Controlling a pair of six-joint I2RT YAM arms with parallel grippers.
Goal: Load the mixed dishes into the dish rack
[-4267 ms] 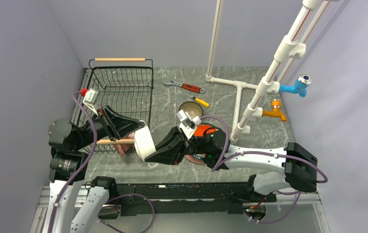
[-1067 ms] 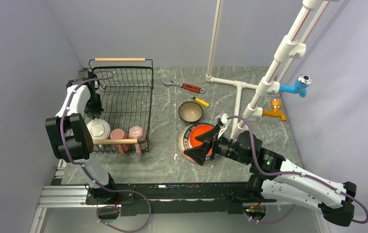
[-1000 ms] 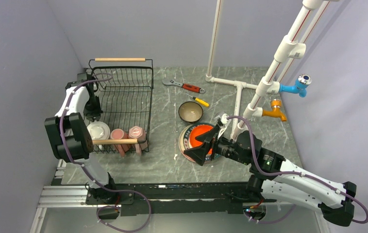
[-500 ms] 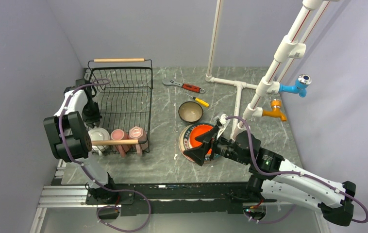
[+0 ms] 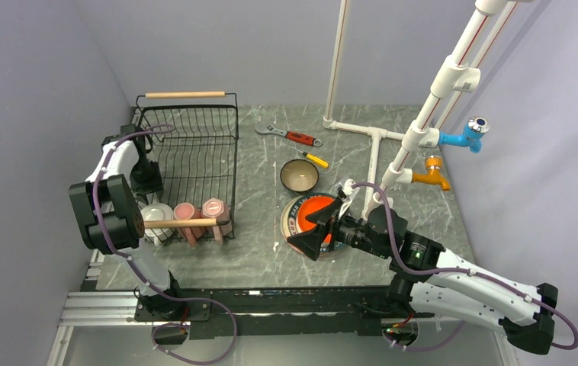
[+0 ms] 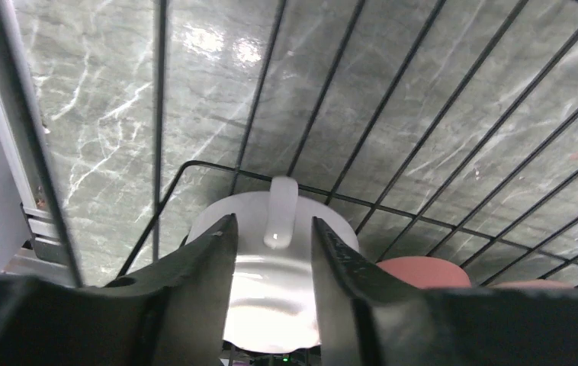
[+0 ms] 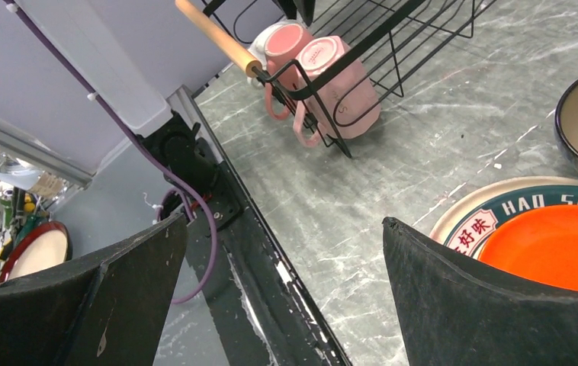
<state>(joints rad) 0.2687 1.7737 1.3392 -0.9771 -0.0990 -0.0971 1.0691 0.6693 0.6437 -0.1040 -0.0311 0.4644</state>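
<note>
Top external view: the dish rack (image 5: 194, 160) sits on the left side of the table (image 5: 263, 248), and three of the dishes are already in it, lined up along the near end right by its near wooden handle (image 5: 181, 223). That's the white mug (image 5: 154, 213) in the near-left corner, with the two pink mugs (image 5: 200, 210) just beside it to the right. The left arm reaches down inside the rack along its left wall. From the left wrist cam, the left gripper (image 6: 274, 229) is let go: the jaws are parted on either side of the white mug's handle, with a bit of daylight on each side, so it's not pinching anything. The mug rests on the rack wires with its handle facing up at the camera. Over on the right, the right gripper (image 7: 284, 221) is spread wide with nothing in it, hanging over the near-left edge of the plate stack. The orange-red plate (image 7: 553, 248) sits on top of the lettered-rim plate (image 7: 492, 217), both out on the table, well apart from the rack. The bowl (image 5: 299, 175) is just behind them, also on the table. A wrench (image 5: 290, 135) and a screwdriver (image 5: 315, 159) lie farther back, near the white pipe frame (image 5: 377, 137).
</note>
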